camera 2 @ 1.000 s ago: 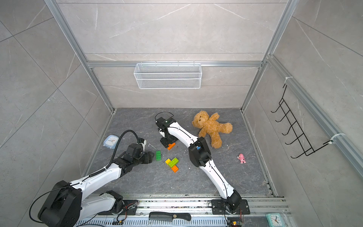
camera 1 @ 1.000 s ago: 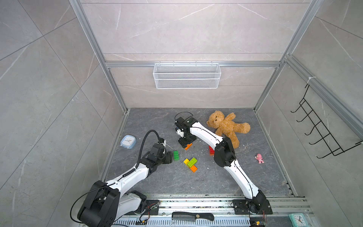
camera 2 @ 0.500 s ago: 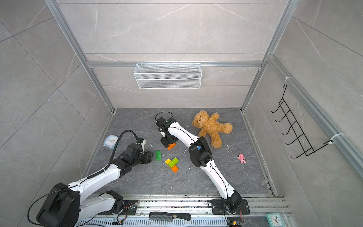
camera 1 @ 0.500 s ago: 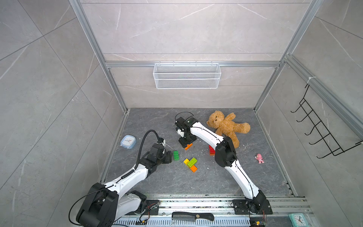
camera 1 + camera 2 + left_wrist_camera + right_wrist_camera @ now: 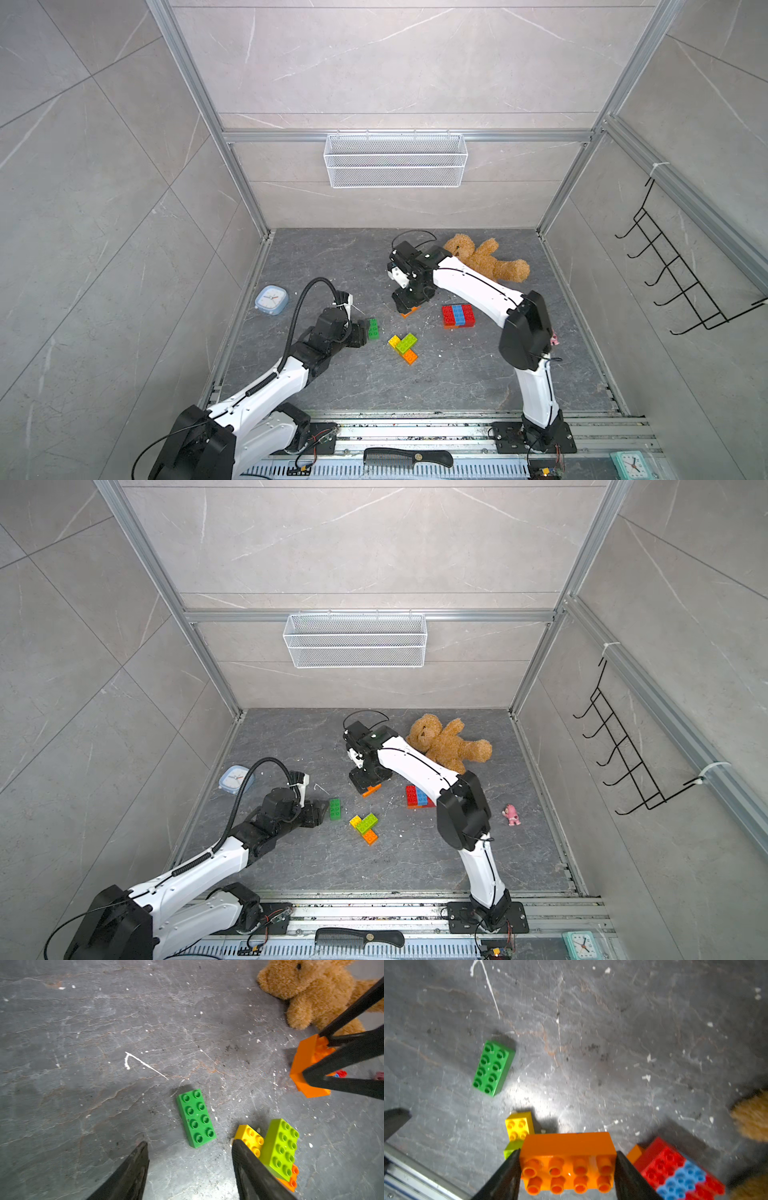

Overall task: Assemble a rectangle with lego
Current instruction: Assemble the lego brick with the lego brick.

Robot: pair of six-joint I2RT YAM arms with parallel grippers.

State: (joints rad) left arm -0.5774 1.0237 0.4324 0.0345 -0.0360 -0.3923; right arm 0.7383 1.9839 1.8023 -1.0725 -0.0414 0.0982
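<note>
The right gripper [image 5: 409,306] hangs over the middle of the surface [image 5: 332,257]. Its jaws are clamped on the two short ends of an orange brick [image 5: 568,1164], so the brick's long axis spans the gap between them. The brick is tilted, with its studs turned toward the wrist. In both top views only a sliver of it shows beneath the gripper.

The left gripper [image 5: 189,1143] sits low, left of centre, with its jaws spread and nothing between them. A green brick [image 5: 196,1118] lies flat just ahead of the tips, studs up, its long axis running roughly from the front edge to the back edge.

Toward the front edge from the centre is a joined cluster. A lime brick [image 5: 406,343] lies diagonally on top of a yellow brick [image 5: 394,340] and a small orange brick [image 5: 410,356].

Right of centre, a red and blue block [image 5: 458,315] rests studs up on an orange layer. Its long side is parallel to the front edge.
</note>
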